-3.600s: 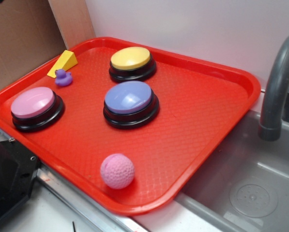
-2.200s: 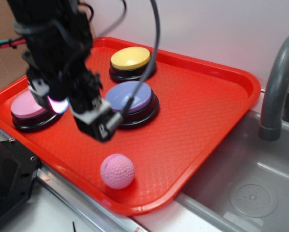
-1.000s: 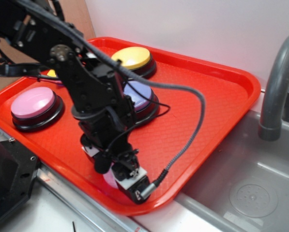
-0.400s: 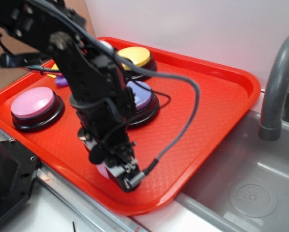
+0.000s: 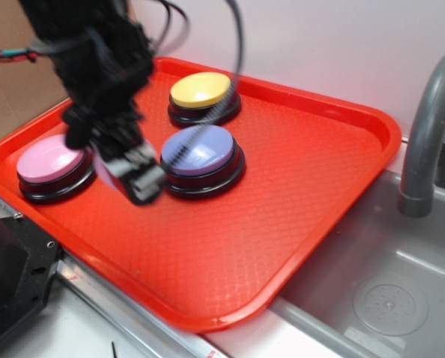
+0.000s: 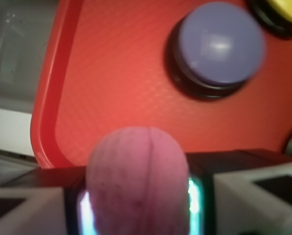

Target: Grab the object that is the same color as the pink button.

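Grips the pink ball (image 6: 137, 182) in the gripper (image 5: 136, 179), closed about halfway around it, with a finger (image 6: 256, 193) pressing in from each side. Hangs clear of the red tray (image 5: 319, 186), judging by the open tray floor far beneath in the wrist view. Shows up blurred in the outside view, so hard to tell how squarely the ball sits there.

Could well lose the ball from here. Round, dimpled and probably light, so likely to squirt out forward or downward under uneven squeeze or a sudden jerk. Seems to sit near the fingertips rather than deep between them, which leaves little margin.

If dropped, likely to bounce and roll across the tray, perhaps over the rim toward the sink (image 5: 386, 298), far off to the side.

Also passes close by the pink button (image 5: 49, 158), just beside the gripper, and the purple button (image 5: 198, 151), just on the other side. Risks clipping either dome on a low or sideways swing and knocking the ball loose. Better to move slowly and keep height.
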{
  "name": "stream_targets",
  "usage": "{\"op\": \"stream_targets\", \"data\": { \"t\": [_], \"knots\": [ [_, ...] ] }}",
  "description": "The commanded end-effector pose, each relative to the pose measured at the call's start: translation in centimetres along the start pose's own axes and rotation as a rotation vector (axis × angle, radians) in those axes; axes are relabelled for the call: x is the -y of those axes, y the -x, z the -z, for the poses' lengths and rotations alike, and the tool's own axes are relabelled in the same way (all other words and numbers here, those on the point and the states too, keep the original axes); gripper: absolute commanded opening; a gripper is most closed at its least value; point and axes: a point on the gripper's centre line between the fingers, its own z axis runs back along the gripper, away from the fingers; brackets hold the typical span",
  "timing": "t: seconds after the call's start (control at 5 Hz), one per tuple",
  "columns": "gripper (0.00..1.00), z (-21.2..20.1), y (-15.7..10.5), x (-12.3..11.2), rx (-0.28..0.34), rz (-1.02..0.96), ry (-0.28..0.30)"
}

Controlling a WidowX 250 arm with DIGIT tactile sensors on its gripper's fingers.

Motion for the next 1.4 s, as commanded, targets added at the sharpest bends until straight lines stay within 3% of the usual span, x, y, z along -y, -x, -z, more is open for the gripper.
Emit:
{"op": "stream_targets", "data": {
  "t": [0.0,0.2,0.6,1.2],
  "knots": [
    [0.00,-4.7,0.1,-4.7,0.137,-0.089,0.002],
    [0.00,-5.8,-1.1,-7.0,0.143,-0.098,-0.031],
    [0.00,-4.7,-0.2,-11.0,0.075,-0.220,-0.013],
    [0.00,-4.6,-2.5,-13.2,0.045,-0.195,-0.047]
  ]
}}
